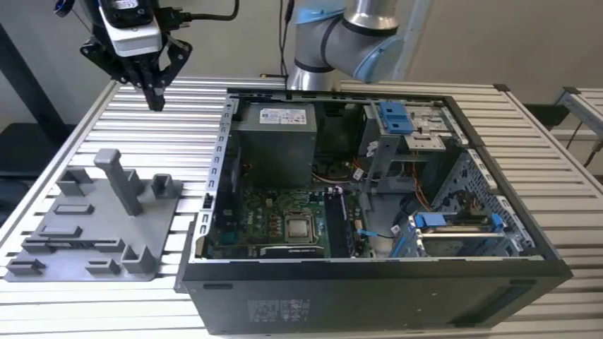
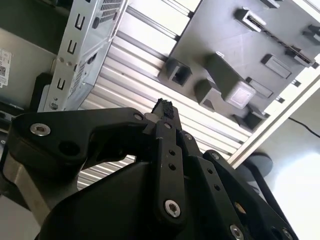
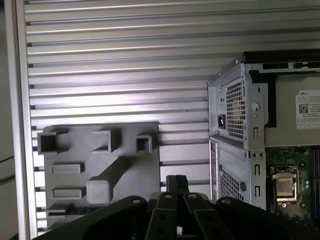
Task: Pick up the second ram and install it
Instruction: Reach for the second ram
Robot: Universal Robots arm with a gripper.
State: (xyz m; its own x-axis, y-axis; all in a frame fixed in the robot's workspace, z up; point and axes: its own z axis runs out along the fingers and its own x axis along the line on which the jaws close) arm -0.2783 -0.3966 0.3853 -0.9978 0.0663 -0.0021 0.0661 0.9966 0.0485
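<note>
Aluminium slats make up the table (image 1: 188, 131). An open black computer case (image 1: 377, 300) fills the exterior view from centre toward 4 o'clock. At 8 o'clock lies the grey fixture plate (image 1: 94, 212) with upright posts. The gripper (image 1: 154, 99) hangs at 11 o'clock, well above the plate, jaws pressed together on nothing. In the first wrist view a thin dark strip in the plate's long slot appears to be the second ram (image 3: 70, 210), though this is not certain.

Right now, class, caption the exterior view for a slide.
Shut tool hangs over the slatted table, near the grey plate and the open computer.
</note>
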